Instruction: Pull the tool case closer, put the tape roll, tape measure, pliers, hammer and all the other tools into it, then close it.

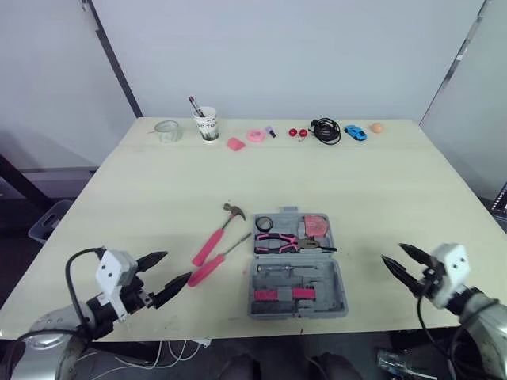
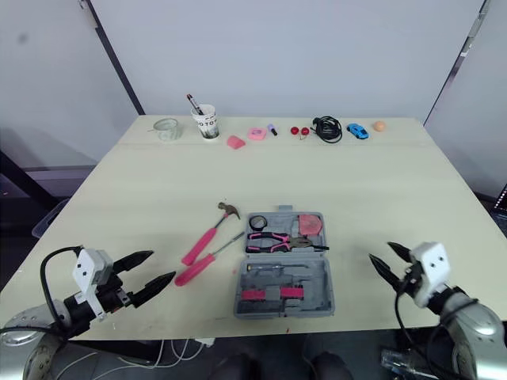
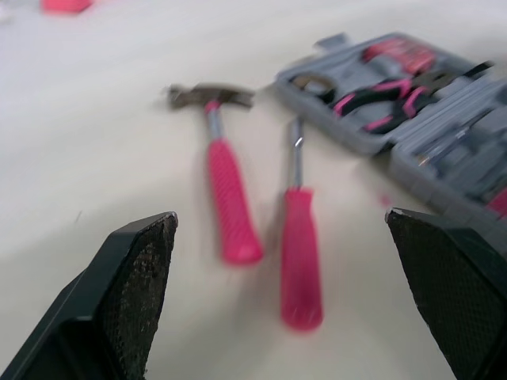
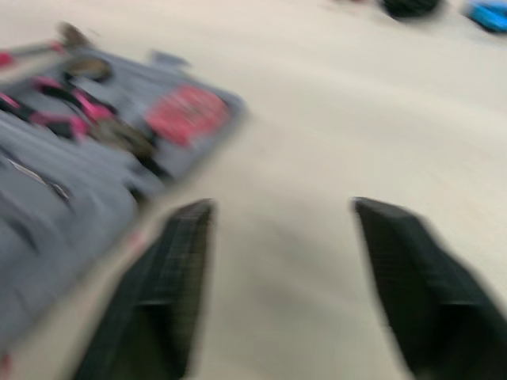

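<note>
Open grey plastic tool case (image 1: 297, 269) lies on pale tabletop (image 1: 380, 182), partly filled. Just left of case lie pink-handled hammer (image 1: 218, 233), pink-handled screwdriver (image 1: 212, 264). Spread wide, empty: left hand (image 1: 178, 265), right hand (image 1: 391, 253). Hammer loading judged next; left-hand reach required.

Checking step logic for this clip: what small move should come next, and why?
Probably ease the open left end effector forward onto the pink screwdriver handle. The screwdriver and the hammer lie on the table beside the open tool case, and the screwdriver handle is nearest that end effector.
</note>
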